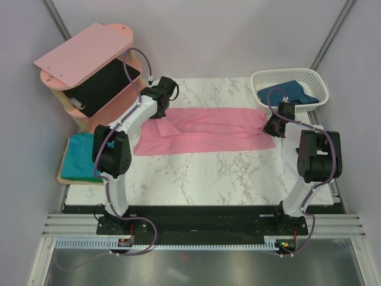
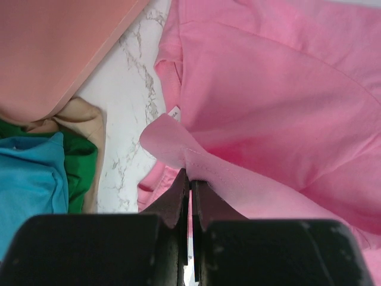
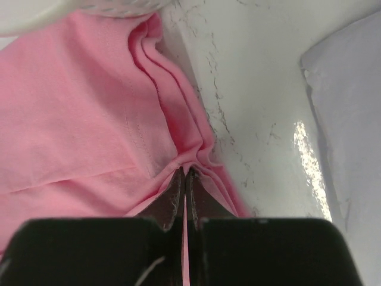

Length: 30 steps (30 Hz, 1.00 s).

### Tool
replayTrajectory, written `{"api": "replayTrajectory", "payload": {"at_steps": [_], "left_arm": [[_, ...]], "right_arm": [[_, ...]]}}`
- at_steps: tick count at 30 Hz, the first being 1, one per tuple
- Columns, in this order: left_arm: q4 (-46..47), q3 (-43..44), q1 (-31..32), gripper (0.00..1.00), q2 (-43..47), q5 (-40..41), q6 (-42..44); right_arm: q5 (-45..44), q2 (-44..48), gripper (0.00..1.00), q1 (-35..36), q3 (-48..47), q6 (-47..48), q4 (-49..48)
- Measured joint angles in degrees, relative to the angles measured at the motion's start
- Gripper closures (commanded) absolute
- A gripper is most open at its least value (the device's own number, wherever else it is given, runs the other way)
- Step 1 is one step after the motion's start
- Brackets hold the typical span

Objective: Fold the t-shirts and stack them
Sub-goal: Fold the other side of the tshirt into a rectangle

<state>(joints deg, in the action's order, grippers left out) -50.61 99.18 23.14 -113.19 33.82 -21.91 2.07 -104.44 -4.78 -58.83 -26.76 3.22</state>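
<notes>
Now you're mid-fold: left gripper [image 2: 190, 179] and right gripper [image 3: 184, 176] each clamp an end of the pink shirt [image 1: 208, 132] (a long strip), so I'd lay the left end down and let go of both ends.

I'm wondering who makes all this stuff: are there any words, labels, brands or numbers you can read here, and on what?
No text can be read anywhere.
The light pink cotton t-shirt has a small white neck tag, but it is too small and blurred to read.
</notes>
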Motion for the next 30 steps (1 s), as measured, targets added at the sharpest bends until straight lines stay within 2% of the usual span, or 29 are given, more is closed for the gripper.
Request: {"api": "replayTrajectory", "payload": {"at_steps": [12,30], "left_arm": [[0.1,10.6,-1.7,0.98,-8.4,-2.8,2.2],[-0.2,17.4,-3.1,0.98,-13.0,-4.4,2.5]], "right_arm": [[-0.3,-2.0,1.0,0.1,-1.6,-0.5,-2.3],[-0.9,0.3,1.0,0.1,-1.3,-1.0,-3.7]]}}
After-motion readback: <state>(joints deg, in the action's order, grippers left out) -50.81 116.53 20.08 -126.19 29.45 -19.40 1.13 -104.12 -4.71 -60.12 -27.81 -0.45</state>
